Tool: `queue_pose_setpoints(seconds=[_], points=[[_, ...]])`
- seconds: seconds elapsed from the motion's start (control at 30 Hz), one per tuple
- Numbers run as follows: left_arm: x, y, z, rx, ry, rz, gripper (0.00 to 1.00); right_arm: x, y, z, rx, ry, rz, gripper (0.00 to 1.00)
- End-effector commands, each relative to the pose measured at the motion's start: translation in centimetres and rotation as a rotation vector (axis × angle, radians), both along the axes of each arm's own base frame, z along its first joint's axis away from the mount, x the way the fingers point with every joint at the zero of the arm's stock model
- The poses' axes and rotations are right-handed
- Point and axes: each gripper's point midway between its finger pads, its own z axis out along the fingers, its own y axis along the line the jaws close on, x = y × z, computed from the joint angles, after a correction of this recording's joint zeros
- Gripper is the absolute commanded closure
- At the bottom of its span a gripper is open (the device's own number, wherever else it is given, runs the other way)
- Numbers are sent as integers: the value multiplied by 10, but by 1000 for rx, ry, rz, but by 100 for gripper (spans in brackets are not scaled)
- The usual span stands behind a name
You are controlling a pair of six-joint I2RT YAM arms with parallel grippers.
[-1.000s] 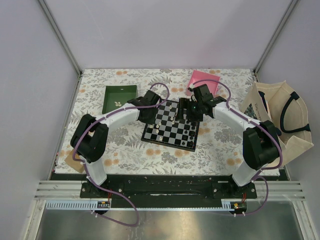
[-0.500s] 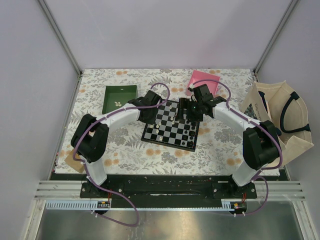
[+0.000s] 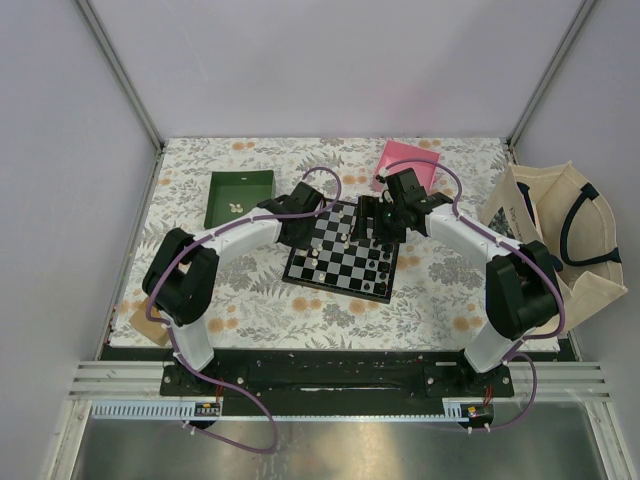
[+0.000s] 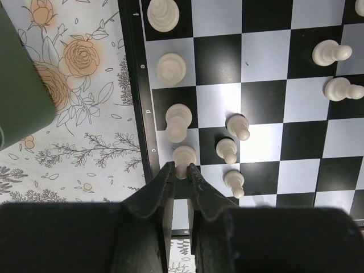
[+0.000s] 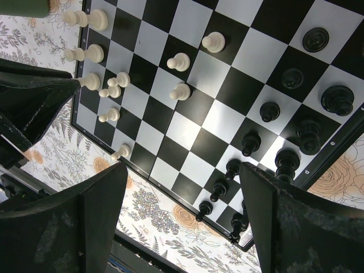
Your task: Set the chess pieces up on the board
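Observation:
The board (image 3: 345,268) lies at the table's middle, between the two arms. Cream-white chess pieces (image 4: 171,68) stand along its left side and black ones (image 5: 336,101) along its right. My left gripper (image 4: 181,166) is at the board's left edge, shut on a white piece (image 4: 184,154) that stands on an edge square. Other white pieces (image 4: 237,126) stand close to its right. In the top view the left gripper (image 3: 308,230) is low over that edge. My right gripper (image 5: 183,168) hangs open above the board (image 5: 187,128), holding nothing, and in the top view the right gripper (image 3: 375,222) is over the board's far side.
A green tray (image 3: 240,197) with a few white pieces (image 3: 235,207) sits left of the board, close to the left gripper. A pink box (image 3: 408,165) lies behind the right arm. A cream tote bag (image 3: 560,235) stands at the right edge. The table has a floral cloth.

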Motion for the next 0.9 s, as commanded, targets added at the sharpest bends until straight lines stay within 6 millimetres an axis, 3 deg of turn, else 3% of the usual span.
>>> queue_pose_setpoints(seconds=[0.0,0.47,0.87], points=[[-3,6,-2,28,-6,9,82,9,4,10,21,-29,6,11],[-1,8,10,23,-42,14,69,9,4,10,21,-30,7,11],[-1,-1,5,-7,-18,-16,82,9,3,9,16,-30,3,11]])
